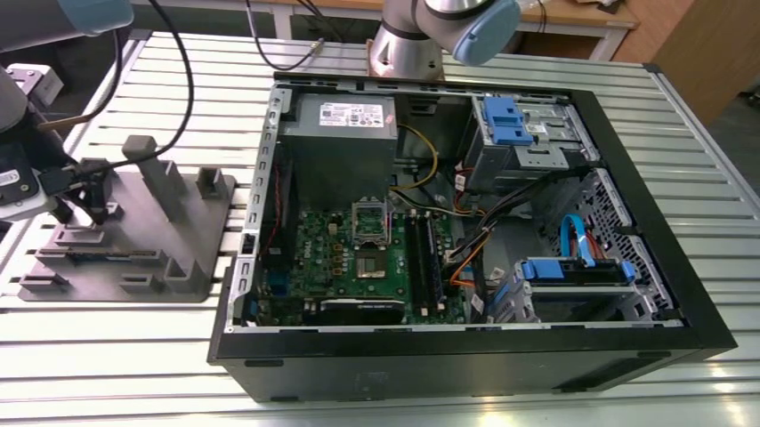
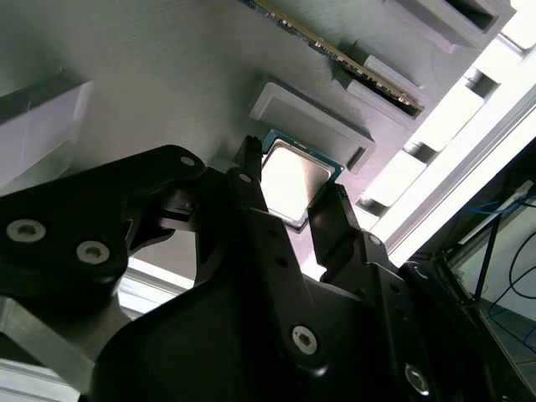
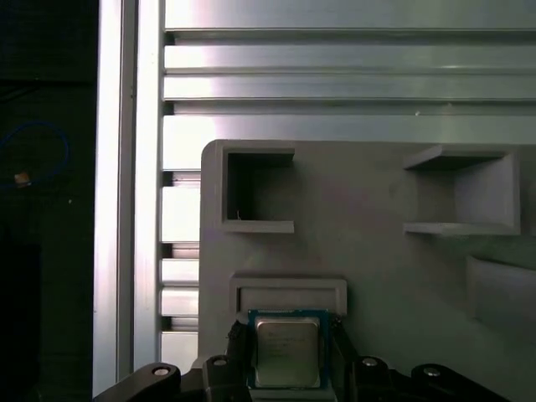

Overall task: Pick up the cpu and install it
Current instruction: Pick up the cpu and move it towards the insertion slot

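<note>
The small, flat, silvery-grey square cpu (image 3: 286,352) lay in its recess on the grey plastic fixture block (image 1: 178,222). The block sat on the slatted aluminium worktop (image 1: 119,356), at the exterior view's left of the open black computer case (image 1: 642,347). The arm's black jaws stood narrowed to the chip's width, gripping it by two opposite edges.
</note>
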`<state>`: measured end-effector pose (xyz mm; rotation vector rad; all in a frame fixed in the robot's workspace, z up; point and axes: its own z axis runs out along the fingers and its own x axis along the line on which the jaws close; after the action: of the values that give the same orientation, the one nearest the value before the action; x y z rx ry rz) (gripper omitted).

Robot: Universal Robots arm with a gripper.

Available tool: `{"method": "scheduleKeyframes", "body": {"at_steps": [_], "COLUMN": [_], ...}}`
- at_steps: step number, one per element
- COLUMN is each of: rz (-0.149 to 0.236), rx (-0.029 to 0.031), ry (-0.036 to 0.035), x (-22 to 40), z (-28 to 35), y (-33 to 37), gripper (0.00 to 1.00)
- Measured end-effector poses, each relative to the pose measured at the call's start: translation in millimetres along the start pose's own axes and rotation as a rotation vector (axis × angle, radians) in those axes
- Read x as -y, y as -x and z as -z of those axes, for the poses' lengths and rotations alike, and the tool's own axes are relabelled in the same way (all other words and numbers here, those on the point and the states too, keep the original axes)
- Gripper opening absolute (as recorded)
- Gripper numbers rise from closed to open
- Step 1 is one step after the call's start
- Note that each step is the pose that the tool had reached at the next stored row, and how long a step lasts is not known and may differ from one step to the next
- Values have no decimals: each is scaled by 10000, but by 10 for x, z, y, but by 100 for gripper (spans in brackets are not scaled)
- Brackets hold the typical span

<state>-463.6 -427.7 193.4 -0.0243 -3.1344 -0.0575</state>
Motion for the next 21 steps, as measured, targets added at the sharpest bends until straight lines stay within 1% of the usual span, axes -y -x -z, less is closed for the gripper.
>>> {"method": "scheduleKeyframes", "body": {"at_steps": [4,7,14,19,21], "rz": [0,0,0,0,0], "rx": [-1,3,0,0,-6], "ry": [-1,2,0,-1,-4], "x": [-2,-3,-4,-4,-4], "z": [52,58,98,99,111], "y": [0,0,-1,0,-1], "gripper": [47,47,47,47,47]}}
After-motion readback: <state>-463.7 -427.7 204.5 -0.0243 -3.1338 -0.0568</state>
